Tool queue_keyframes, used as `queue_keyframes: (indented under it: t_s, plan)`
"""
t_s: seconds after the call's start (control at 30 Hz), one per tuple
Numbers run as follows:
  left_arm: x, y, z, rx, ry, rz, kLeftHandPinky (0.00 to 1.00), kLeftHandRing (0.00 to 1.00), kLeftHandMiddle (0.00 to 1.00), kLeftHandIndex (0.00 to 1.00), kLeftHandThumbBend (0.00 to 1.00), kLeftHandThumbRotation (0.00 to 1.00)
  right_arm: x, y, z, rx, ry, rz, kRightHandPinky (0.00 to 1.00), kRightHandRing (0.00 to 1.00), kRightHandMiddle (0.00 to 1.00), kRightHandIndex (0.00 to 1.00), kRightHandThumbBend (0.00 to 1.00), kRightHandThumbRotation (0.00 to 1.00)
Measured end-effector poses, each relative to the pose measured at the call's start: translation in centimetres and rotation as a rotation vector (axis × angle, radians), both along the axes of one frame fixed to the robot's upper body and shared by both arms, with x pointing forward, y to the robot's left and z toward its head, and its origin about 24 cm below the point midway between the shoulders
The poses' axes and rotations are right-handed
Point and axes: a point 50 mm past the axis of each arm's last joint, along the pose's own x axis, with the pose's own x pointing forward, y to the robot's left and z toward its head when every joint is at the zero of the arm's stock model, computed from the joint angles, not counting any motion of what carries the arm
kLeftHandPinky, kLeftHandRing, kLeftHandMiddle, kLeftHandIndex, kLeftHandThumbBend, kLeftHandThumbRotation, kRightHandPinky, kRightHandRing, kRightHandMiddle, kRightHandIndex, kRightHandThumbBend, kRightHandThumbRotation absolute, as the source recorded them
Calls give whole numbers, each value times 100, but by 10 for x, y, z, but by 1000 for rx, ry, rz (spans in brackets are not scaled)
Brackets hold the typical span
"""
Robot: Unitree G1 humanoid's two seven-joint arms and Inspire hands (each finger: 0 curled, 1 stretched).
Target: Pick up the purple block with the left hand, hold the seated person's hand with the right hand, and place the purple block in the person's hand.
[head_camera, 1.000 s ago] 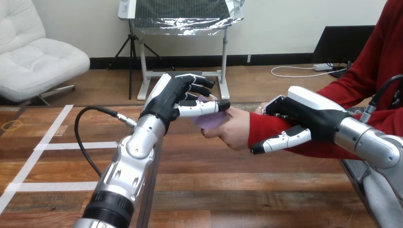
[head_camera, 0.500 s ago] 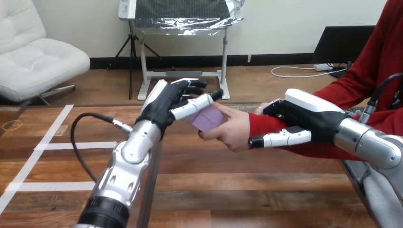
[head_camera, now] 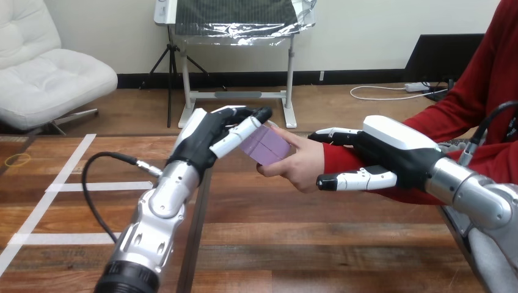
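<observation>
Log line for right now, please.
purple block: in the person's hand | left hand: open, fingers against block | right hand: open, straddling the person's wrist

Bright, even and soft, from above by the look of the highlights. Gentle glints along the silver left forearm [head_camera: 160, 198] and the white shell of the right hand [head_camera: 391, 137]; mild sheen on the wooden table [head_camera: 317, 244]; faint, diffuse shadows.

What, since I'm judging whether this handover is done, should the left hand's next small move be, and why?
Probably draw the left hand back, away from the purple block. The block sits in the person's hand, which grips it, and the left hand's thumb is straight, merely touching its upper edge.
</observation>
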Motion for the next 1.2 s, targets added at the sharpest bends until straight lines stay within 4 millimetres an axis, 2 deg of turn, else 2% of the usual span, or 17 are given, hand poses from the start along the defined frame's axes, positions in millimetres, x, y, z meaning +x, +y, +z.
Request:
queue_keyframes:
  t_s: [0.83,1.2]
  plan:
    - [-8,3,2,2,-52,-9,75,84,86,83,69,87,-5,-3,-10,31,7,-53,77,90,93,94,100,100]
    - [-18,2,5,-31,-130,-27,75,85,85,84,73,87,-11,4,-18,170,-11,-97,78,91,95,96,100,100]
